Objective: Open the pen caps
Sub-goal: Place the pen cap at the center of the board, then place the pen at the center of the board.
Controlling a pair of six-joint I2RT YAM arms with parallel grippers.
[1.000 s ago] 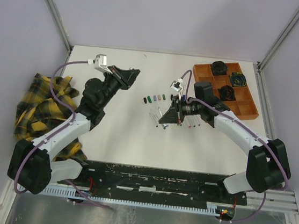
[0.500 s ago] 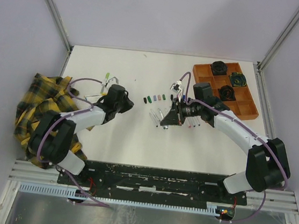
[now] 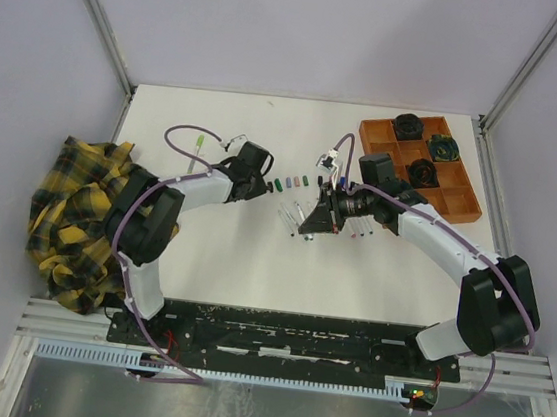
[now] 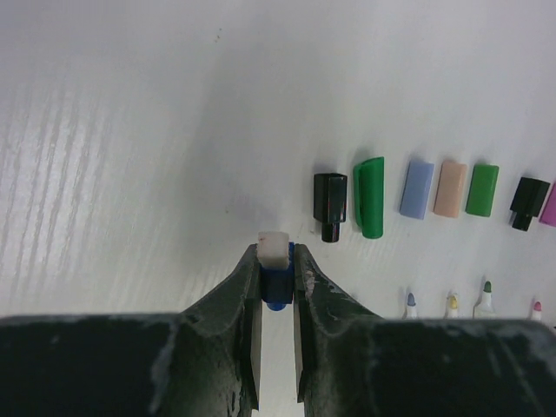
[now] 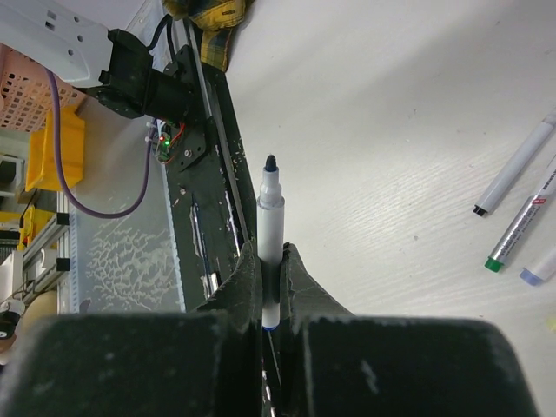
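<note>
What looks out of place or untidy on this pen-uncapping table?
The crumpled yellow-and-black plaid cloth lies bunched at the left edge of the white table, unrelated to the pens. The small coloured plastic caps lie in a neat row.

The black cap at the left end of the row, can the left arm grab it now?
Probably not yet. The black cap lies close ahead of the left fingers with nothing between, but they are shut on a blue cap, which would need setting down first.
</note>
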